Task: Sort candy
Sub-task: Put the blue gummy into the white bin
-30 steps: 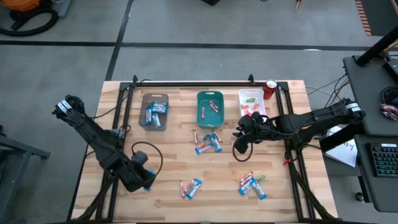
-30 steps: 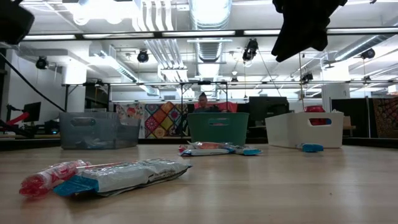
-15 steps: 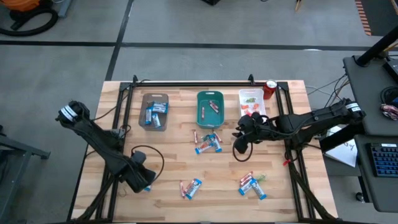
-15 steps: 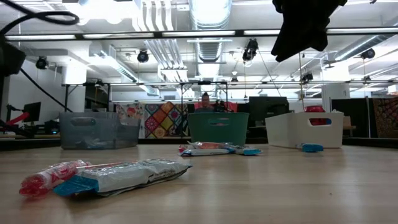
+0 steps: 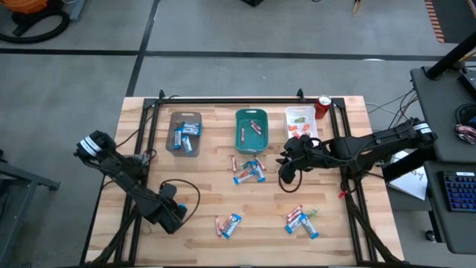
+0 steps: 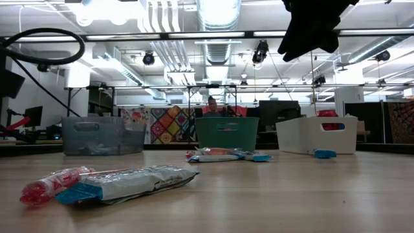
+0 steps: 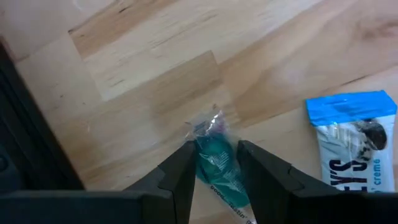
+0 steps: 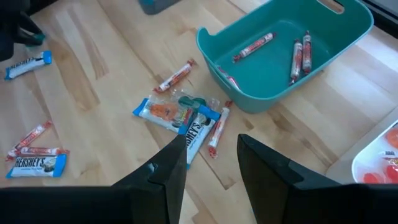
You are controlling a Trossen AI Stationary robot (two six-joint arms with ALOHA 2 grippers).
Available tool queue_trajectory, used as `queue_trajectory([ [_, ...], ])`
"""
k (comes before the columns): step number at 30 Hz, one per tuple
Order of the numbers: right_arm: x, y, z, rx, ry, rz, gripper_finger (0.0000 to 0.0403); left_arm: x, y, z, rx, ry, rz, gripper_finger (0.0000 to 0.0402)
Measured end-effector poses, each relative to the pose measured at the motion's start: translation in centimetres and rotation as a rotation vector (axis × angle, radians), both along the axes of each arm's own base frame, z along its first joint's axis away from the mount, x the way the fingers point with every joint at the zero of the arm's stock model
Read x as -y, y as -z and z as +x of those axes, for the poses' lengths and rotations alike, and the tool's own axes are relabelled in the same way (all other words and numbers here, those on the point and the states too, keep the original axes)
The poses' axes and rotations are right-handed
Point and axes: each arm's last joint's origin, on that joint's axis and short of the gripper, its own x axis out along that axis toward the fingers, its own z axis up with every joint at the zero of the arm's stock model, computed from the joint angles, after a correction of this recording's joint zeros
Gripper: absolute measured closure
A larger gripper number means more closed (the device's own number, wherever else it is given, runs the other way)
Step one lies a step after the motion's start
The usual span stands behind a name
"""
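One teal candy [image 7: 216, 163], half-hidden, lies between the left gripper's closing fingers.

Pale, matt wooden table [image 7: 155, 74]. Between the matt black fingers [image 7: 180, 177], a teal sweet [image 7: 214, 162] in crinkly clear wrap; beside them, a glossy blue-and-white wrapper [image 7: 354, 146].

Wrapped candy [image 6: 110, 184] lies before three trays [image 6: 227, 133].

Three trays [image 5: 251, 128] are standing in a row along the tabletop's [image 5: 208, 186] far edge, each holding candy. A can [image 5: 323, 106] is sitting right of them. More candy [image 5: 248, 170] is lying before the middle tray and along the near edge.
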Motion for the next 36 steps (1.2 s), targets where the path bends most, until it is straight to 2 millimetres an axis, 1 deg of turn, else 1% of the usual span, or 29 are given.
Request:
queue_trajectory([
  [4, 0.0, 0.0, 0.0, 0.005, 0.000, 0.001, 0.0268, 0.1, -0.4, 0.1, 0.018, 0.009, -0.018, 0.0324],
  [9, 0.0, 0.4, 0.1, 0.017, -0.007, -0.004, 0.0268, 0.0, -1.0, 0.0, 0.039, 0.020, -0.029, 0.0388],
  [14, 0.0, 1.2, 0.1, 0.006, -0.009, -0.007, 0.0268, -0.1, -1.4, -0.1, 0.057, 0.062, -0.038, 0.0396],
  [16, 0.0, 1.3, 0.0, 0.002, -0.010, -0.008, 0.0268, -0.1, -2.0, 0.1, 0.093, 0.091, -0.037, 0.0399],
  [20, 0.0, 1.5, 0.0, -0.007, -0.022, -0.017, 0.0268, -0.1, -4.2, 0.6, 0.238, 0.189, -0.008, 0.0401],
  [22, 0.0, 1.5, 0.0, -0.002, -0.030, -0.035, 0.0268, -0.1, -5.7, 1.0, 0.360, 0.257, 0.029, 0.0401],
  [27, -0.3, 1.5, 0.7, 0.084, -0.100, -0.094, 0.0268, -0.5, -9.8, 2.1, 0.707, 0.451, 0.201, 0.0401],
  [29, -0.5, 1.8, 1.0, 0.122, -0.141, -0.130, 0.0268, -0.8, -11.2, 2.5, 0.814, 0.537, 0.285, 0.0401],
  [32, -0.9, 2.3, 1.4, 0.216, -0.215, -0.183, 0.0268, -1.1, -12.9, 3.1, 0.910, 0.670, 0.406, 0.0402],
  [34, -1.4, 2.7, 1.5, 0.296, -0.279, -0.213, 0.0268, -1.3, -13.8, 3.7, 0.940, 0.749, 0.485, 0.0402],
  [36, -2.0, 3.4, 1.5, 0.376, -0.349, -0.241, 0.0268, -1.6, -14.5, 4.3, 0.950, 0.805, 0.602, 0.0401],
])
